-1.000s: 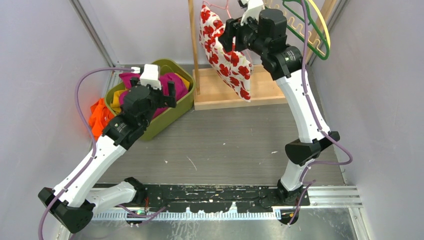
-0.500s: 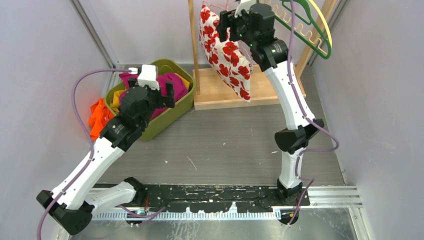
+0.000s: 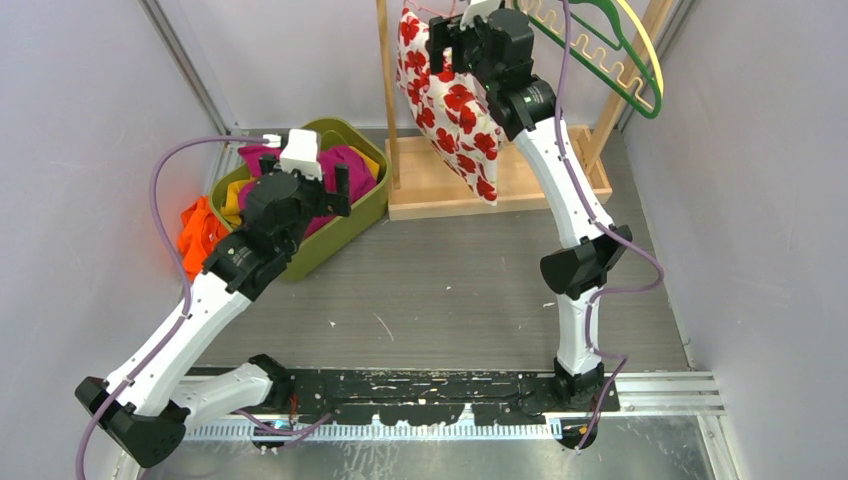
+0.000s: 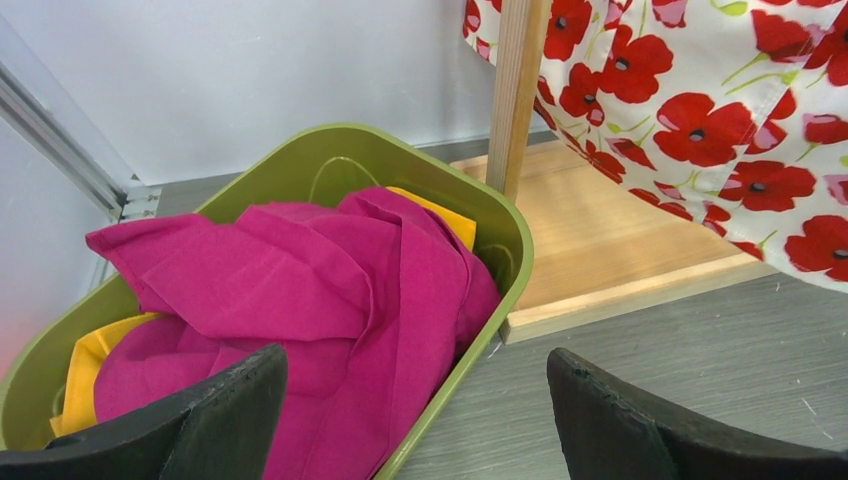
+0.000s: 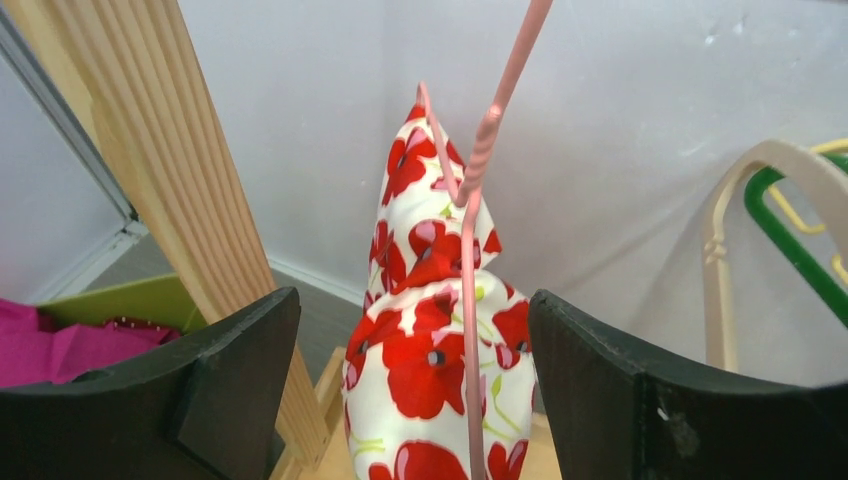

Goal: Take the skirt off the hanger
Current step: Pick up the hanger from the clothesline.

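The skirt (image 3: 455, 110), white with red poppies, hangs from a thin pink hanger (image 5: 478, 180) on the wooden rack. In the right wrist view the skirt (image 5: 430, 370) and the hanger's wire sit between the wide-apart fingers of my right gripper (image 5: 415, 350), which is open; I see no contact. From above, the right gripper (image 3: 447, 42) is high at the skirt's top. My left gripper (image 4: 415, 400) is open and empty, hovering over the edge of the green bin (image 4: 500, 230); in the top view it (image 3: 325, 190) is above that bin (image 3: 345, 225).
The bin holds magenta cloth (image 4: 300, 290) and yellow cloth (image 4: 445, 215). Orange cloth (image 3: 198, 232) lies left of the bin. The rack has a wooden post (image 3: 387, 90) and base (image 3: 500, 185). Green and yellow hangers (image 3: 625, 60) hang at upper right. Walls close in on both sides.
My right arm has moved further in toward the skirt's top, and its jaws have opened wider. The left arm has not moved.
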Motion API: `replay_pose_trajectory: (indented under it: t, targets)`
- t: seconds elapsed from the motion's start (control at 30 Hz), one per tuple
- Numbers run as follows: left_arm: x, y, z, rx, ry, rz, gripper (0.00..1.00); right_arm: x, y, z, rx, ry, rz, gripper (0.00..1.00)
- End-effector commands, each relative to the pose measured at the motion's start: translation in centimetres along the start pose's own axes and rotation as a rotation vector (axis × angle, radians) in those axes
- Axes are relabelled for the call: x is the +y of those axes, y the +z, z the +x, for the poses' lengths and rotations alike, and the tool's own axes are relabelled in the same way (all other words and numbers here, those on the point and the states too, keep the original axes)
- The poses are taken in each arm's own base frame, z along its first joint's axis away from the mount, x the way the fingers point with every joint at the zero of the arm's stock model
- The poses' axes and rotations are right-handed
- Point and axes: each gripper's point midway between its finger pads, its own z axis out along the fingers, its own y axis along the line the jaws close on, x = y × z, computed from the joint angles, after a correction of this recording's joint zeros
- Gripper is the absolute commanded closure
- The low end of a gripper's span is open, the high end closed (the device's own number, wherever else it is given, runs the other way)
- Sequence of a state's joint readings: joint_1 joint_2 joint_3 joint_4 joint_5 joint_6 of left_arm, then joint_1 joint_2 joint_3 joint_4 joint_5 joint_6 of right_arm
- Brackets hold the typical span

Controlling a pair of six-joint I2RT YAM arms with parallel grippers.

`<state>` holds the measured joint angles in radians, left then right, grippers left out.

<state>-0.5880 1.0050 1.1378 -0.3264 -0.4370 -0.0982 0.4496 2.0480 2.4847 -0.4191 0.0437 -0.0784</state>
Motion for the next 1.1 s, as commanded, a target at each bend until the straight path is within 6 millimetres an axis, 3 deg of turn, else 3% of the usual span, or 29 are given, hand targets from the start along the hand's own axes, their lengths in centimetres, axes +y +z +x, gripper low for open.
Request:
replay_pose_trajectory:
  t: [0.0, 0.1, 0.23, 0.3, 0.4, 0.5, 0.53, 0.77, 1.07]
  targets:
    - [0.0, 0.3, -1.3, -0.044, 0.0, -0.007, 0.01, -0.8, 0.3, -4.2, -0.161, -0.02, 0.043, 0.13]
    - [-0.1, 0.4, -1.2, -0.04, 0.002, -0.004, 0.01, -1.2, 1.0, -4.6, -0.194, -0.015, 0.063, 0.14]
    - [0.0, 0.4, -1.0, -0.036, 0.003, -0.005, 0.01, -1.6, 2.4, -3.2, -0.182, -0.017, 0.094, 0.17]
    - [0.1, 0.3, -0.8, -0.034, 0.004, -0.009, 0.01, -1.7, 3.1, -2.2, -0.17, -0.017, 0.104, 0.22]
    - [0.2, 0.3, -0.6, -0.031, 0.007, -0.018, 0.01, -1.9, 3.7, -0.7, -0.146, -0.01, 0.119, 0.5]
    - [0.2, 0.4, -0.5, -0.025, 0.011, -0.019, 0.01, -2.3, 3.7, -0.1, -0.144, 0.0, 0.143, 0.95]
    - [0.2, 0.4, -0.4, -0.025, 0.01, -0.019, 0.01, -2.3, 3.5, -0.1, -0.151, 0.001, 0.145, 0.99]
    - [0.3, 0.3, -0.3, -0.03, 0.0, -0.021, 0.01, -2.4, 1.6, -2.4, -0.217, 0.008, 0.143, 1.0]
    - [0.6, -0.3, -0.8, -0.055, -0.013, -0.022, 0.0, -2.3, -4.1, -11.2, -0.413, 0.051, 0.13, 1.0]
